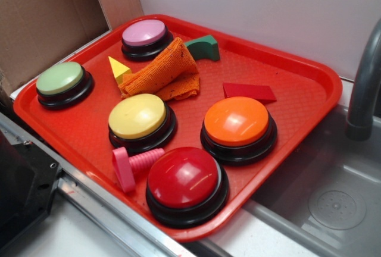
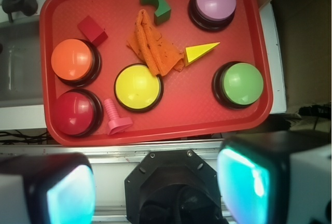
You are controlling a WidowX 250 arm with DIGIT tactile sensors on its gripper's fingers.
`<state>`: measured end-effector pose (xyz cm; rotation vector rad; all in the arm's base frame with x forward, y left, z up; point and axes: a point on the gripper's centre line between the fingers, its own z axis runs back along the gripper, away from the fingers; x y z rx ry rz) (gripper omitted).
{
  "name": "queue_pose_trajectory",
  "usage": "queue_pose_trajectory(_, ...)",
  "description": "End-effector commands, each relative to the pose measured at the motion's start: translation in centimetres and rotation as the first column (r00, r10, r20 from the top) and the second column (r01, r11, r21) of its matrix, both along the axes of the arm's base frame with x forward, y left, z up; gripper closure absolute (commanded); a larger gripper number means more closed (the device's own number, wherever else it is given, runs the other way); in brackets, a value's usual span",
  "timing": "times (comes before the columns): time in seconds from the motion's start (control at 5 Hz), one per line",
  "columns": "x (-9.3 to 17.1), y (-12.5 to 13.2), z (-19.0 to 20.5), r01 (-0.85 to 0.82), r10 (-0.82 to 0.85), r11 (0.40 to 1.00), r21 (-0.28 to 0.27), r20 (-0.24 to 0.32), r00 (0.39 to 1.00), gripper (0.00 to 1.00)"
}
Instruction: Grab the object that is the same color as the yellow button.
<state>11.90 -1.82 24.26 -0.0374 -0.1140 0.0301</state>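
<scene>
Lying on the red tray (image 2: 155, 123), the yellow wedge (image 2: 200, 52) sits between the purple button (image 2: 215, 2) and the green button (image 2: 241, 83), its blunt end touching the edge of the orange cloth (image 2: 153, 45) and its sharp tip pointing away from it. In the exterior view the wedge (image 1: 118, 68) stands just beside the cloth (image 1: 161, 72), behind the yellow button (image 1: 137, 116) whose colour it matches.

From the wrist view the tool (image 2: 155, 187) hangs high above the near edge of the tray, well apart from everything, its two fingers (image 2: 70, 195) spread wide with nothing between them.

The wedge looks like a small solid block: light, stiff, probably smooth, so it should not deform but could squirt out if pinched on its sloping faces. The better hold is likely across the two flat parallel sides near the thick end, though the cloth crowds that end and a finger may snag it. The tapered tip offers too little surface to trust.
</scene>
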Motion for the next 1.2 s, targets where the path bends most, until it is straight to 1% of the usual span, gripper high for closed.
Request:
queue_pose_trajectory(0.0,0.0,0.0,0.0,0.000,0.000,1.000,0.000,0.000,1.000,0.00)
queue_pose_trajectory(0.2,1.3,0.9,-1.4,-0.243,0.247,0.968,-0.063,0.063,0.967,0.00)
queue_pose_trajectory(0.4,3.4,2.3,-3.4,-0.472,0.482,0.870,-0.141,0.054,0.874,0.00)
queue_pose_trajectory(0.6,5.4,4.2,-5.5,-0.667,0.685,0.722,-0.184,0.052,0.726,0.00)
queue_pose_trajectory(0.8,8.2,6.1,-8.4,-0.827,0.841,0.538,-0.161,0.038,0.540,0.00)
queue_pose_trajectory(1.0,9.9,7.5,-11.7,-0.905,0.918,0.393,-0.165,0.016,0.396,0.00)
